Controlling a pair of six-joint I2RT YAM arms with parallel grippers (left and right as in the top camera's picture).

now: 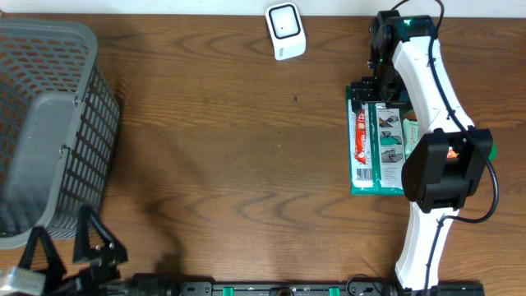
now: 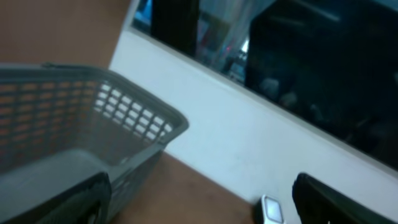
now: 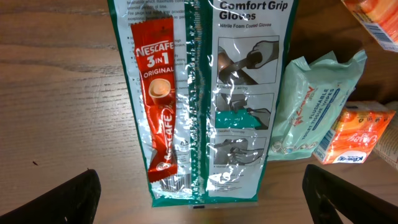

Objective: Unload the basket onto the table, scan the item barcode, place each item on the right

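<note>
The item, a green glove packet (image 3: 239,93), lies flat on the table with a red Nescafe sachet (image 3: 158,99) on its left half. A barcode (image 3: 180,182) peeks out under the sachet's lower end. My right gripper (image 3: 202,208) hovers open over the far end of the packet, holding nothing. From overhead the packet (image 1: 374,152) is partly under the right arm, with the right gripper (image 1: 370,90) at its far end. The white scanner (image 1: 285,31) stands at the table's back edge. My left gripper (image 1: 64,240) is open at the front left, empty, and the scanner (image 2: 271,210) shows small between its fingers.
A grey mesh basket (image 1: 49,49) fills the left side of the table, close to the left arm. Right of the packet lie a pale green wipes pack (image 3: 314,106), an orange tissue pack (image 3: 357,134) and another orange pack (image 3: 376,18).
</note>
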